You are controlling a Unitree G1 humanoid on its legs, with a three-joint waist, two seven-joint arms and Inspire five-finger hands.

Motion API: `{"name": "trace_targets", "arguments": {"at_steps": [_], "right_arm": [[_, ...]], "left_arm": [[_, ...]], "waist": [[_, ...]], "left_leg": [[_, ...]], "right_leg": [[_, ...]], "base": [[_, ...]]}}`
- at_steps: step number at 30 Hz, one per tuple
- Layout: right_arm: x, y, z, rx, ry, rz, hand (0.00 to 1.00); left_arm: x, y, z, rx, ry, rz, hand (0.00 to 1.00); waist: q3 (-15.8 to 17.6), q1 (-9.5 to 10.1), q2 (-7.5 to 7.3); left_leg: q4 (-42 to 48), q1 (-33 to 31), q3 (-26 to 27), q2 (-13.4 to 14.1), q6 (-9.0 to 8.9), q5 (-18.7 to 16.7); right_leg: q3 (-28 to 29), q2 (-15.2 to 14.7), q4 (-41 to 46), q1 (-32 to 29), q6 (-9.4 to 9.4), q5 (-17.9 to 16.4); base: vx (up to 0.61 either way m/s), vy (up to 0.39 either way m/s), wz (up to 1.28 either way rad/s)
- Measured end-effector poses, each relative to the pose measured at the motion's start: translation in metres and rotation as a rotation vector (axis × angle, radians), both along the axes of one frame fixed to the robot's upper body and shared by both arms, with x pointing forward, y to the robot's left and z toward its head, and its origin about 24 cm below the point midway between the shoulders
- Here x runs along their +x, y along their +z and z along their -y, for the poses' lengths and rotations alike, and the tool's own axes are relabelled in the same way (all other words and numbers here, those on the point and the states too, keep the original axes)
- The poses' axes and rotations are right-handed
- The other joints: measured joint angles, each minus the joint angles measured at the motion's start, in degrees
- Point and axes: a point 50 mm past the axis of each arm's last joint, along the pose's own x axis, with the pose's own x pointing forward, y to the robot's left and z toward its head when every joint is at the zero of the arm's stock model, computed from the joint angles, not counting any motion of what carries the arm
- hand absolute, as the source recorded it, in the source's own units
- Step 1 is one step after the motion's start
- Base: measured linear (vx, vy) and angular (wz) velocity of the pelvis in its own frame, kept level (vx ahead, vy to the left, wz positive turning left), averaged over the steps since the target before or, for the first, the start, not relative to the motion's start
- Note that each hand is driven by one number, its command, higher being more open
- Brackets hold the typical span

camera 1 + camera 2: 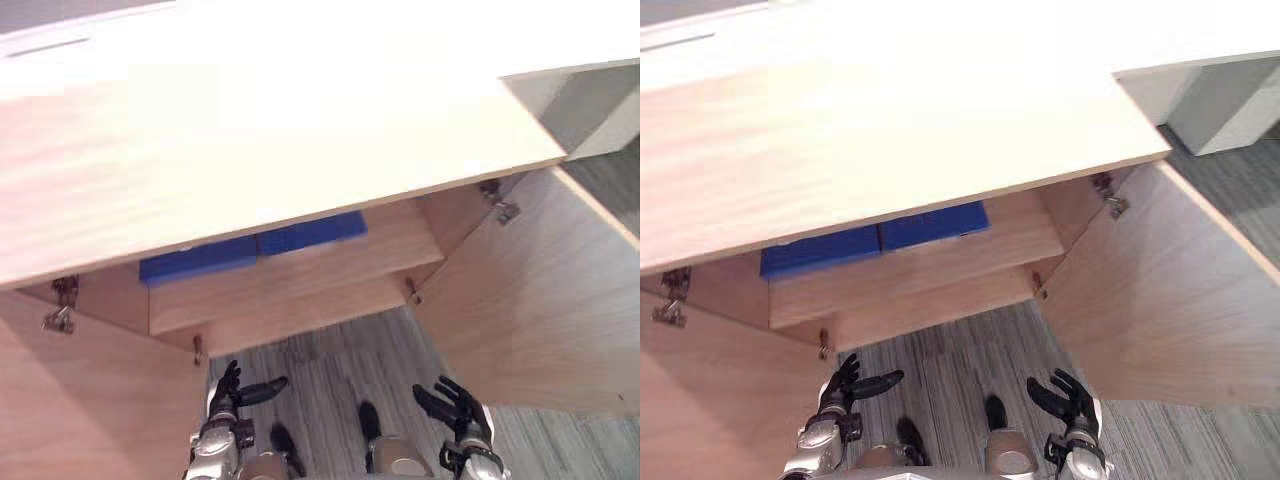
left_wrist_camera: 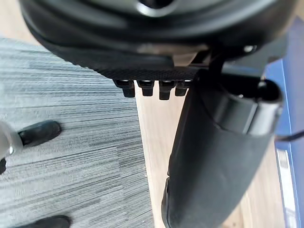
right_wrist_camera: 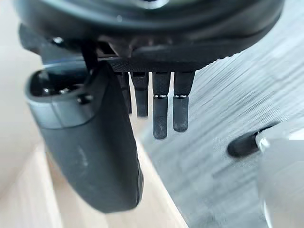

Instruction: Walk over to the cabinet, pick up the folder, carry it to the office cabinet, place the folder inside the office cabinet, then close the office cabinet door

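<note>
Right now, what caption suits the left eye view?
Before the open cabinet, left hand and right hand hang open; blue folders lie on its shelf.

Strong glare across the cabinet top (image 1: 330, 60)

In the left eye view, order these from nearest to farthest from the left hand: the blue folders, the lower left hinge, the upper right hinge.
1. lower left hinge, just beyond the left hand
2. blue folders, on the shelf inside
3. upper right hinge, far right
</note>
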Motion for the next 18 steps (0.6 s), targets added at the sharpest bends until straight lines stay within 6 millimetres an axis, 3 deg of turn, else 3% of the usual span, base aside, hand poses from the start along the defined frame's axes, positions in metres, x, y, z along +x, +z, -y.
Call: {"name": "trace_targets", "arguments": {"at_steps": [4,7,10,13,15,18], "right_arm": [[-0.008,0.006,0.026,-0.018,-0.176,0.036,1.00],[-0.008,0.025,0.054,-0.086,-0.307,0.125,1.00],[-0.004,0.045,0.083,-0.176,-0.379,0.187,1.00],[0.018,0.070,0.107,-0.254,-0.395,0.275,1.00],[0.051,0.098,0.124,-0.318,-0.330,0.371,1.00],[0.085,0.127,0.134,-0.393,-0.206,0.434,1.00]], "left_arm": [[-0.008,-0.004,-0.003,-0.005,0.022,-0.037,1.00],[-0.023,-0.009,-0.007,0.002,0.033,-0.079,1.00],[-0.029,-0.011,-0.007,-0.006,0.027,-0.092,1.00],[-0.036,-0.014,-0.006,-0.002,0.012,-0.123,1.00],[-0.041,-0.018,-0.002,-0.010,-0.015,-0.147,1.00],[-0.044,-0.019,0.003,-0.017,-0.051,-0.150,1.00]], "waist": [[-0.7,-1.24,-0.42],[-1.5,-2.74,-0.55],[-1.8,-3.05,-0.46],[-1.8,-4.24,-0.39],[-1.2,-4.38,0.12],[-0.5,-4.39,0.98]], "left_leg": [[-2.0,2.8,2.8,-1.0,-0.01,0.0],[-3.9,4.8,4.8,-2.2,-0.59,-0.4],[-4.4,5.2,6.2,-2.8,-0.66,-0.6],[-4.4,5.4,6.4,-3.2,-0.16,-0.8],[-3.5,5.3,8.2,-3.2,-0.14,-1.9],[-1.5,3.8,9.4,-3.2,-0.03,-3.3]], "right_leg": [[3.5,-0.1,-1.1,0.5,0.37,0.9],[6.6,-0.1,-1.7,0.4,0.60,1.2],[8.6,-0.1,-1.7,-0.5,0.75,1.4],[10.4,-0.1,-1.8,-1.1,0.88,1.9],[12.8,0.1,-1.9,-2.1,1.00,2.4],[14.9,0.1,-2.0,-3.7,1.26,3.0]], "base": [[-0.04,0.034,-0.51],[-0.04,0.019,-0.51],[-0.01,0.002,-0.36],[0.01,-0.027,-0.35],[0.00,-0.028,-0.51],[-0.01,-0.011,-0.45]]}}
